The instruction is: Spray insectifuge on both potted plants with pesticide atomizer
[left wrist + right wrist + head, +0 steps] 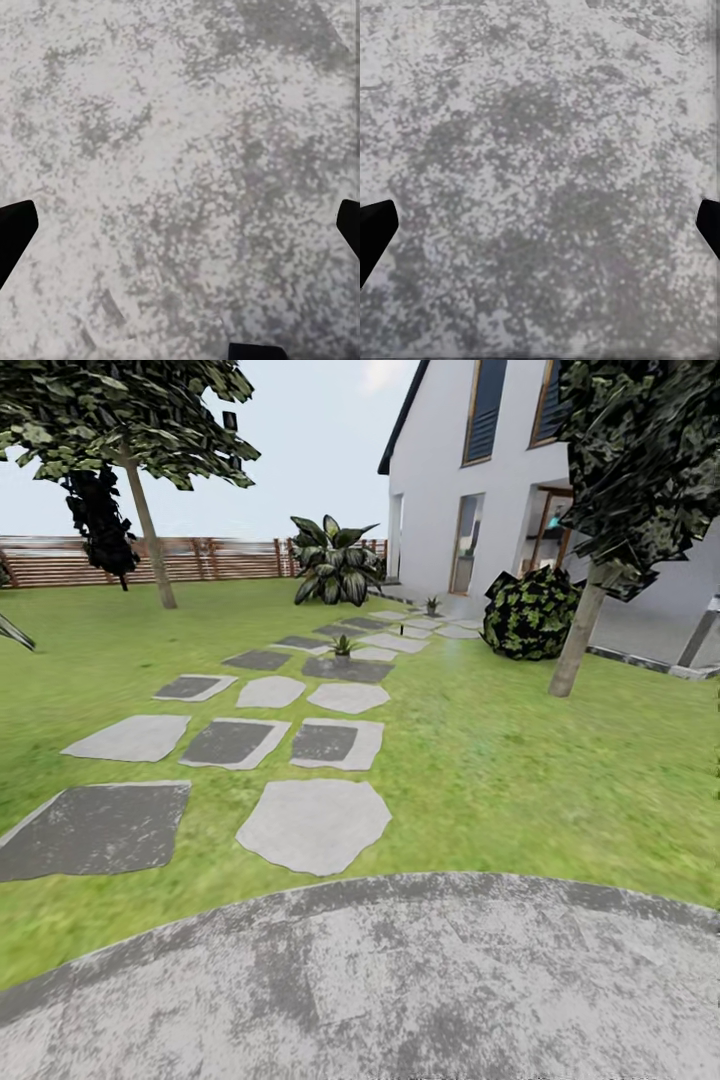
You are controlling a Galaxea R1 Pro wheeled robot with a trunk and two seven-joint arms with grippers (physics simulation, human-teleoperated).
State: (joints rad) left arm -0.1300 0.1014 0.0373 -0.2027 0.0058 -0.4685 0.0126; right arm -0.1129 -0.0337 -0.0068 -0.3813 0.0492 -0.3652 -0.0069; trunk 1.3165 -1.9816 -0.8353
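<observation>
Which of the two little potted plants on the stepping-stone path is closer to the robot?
The potted plant on the dark stone midway up the path is closer. The other potted plant stands farther along, near the house wall, and looks smaller.

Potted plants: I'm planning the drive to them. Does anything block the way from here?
Nothing visible does. The near plant and the far plant sit along the path, and flat stepping stones and lawn lie between. The bush and a tree trunk stand off to the right.
</observation>
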